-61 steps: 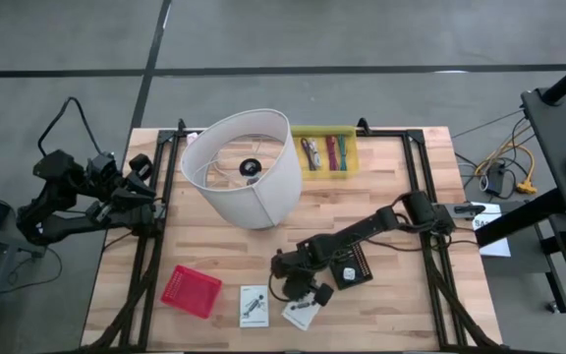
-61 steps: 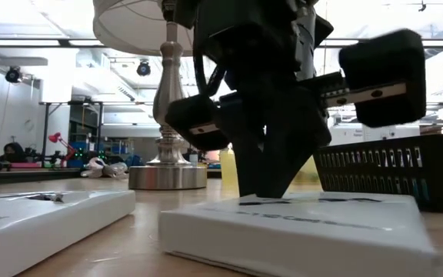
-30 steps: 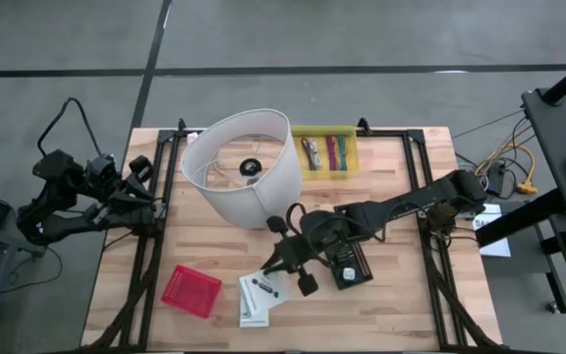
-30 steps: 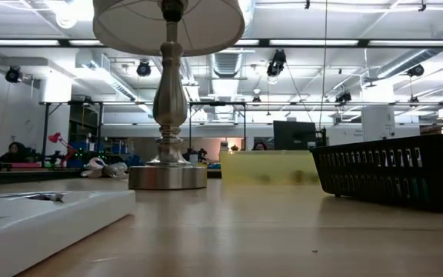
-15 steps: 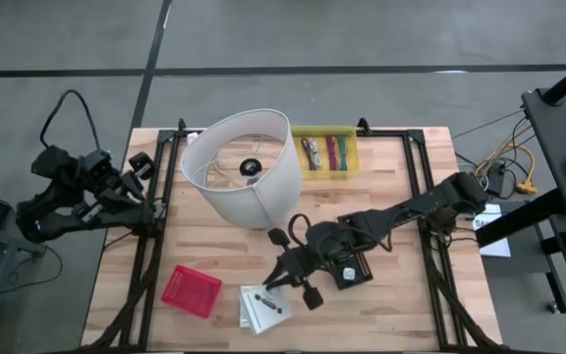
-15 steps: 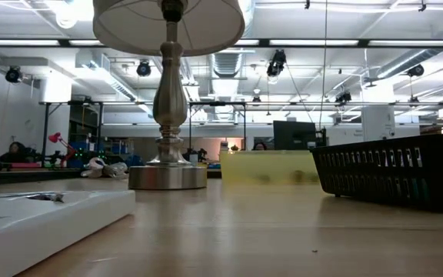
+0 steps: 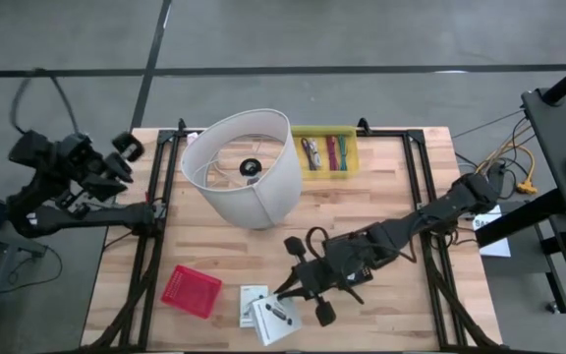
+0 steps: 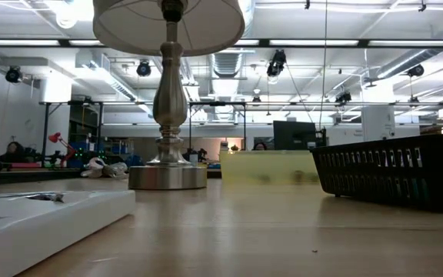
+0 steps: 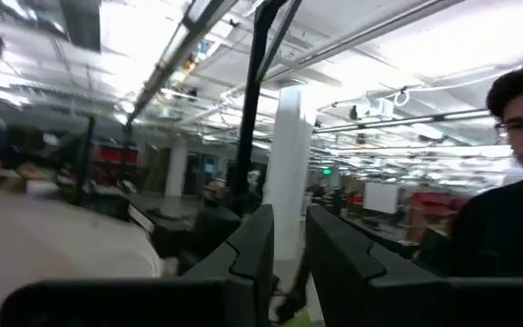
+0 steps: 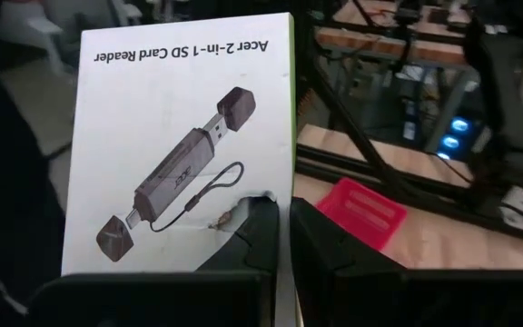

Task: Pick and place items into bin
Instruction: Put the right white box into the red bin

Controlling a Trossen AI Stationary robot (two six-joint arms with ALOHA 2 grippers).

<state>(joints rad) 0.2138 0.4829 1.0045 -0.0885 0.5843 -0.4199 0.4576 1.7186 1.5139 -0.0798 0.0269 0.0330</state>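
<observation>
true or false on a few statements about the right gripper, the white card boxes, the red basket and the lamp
1. The right gripper is shut on a white card box. True.
2. The red basket lies beside the yellow tray. False: it lies near the table's front edge, far from the tray.
3. The lampshade lies on the table. False: the low view shows the lamp standing upright.
4. The left gripper holds a pen. False: nothing shows between its fingers.
5. A second white card box lies on the table. True.
</observation>
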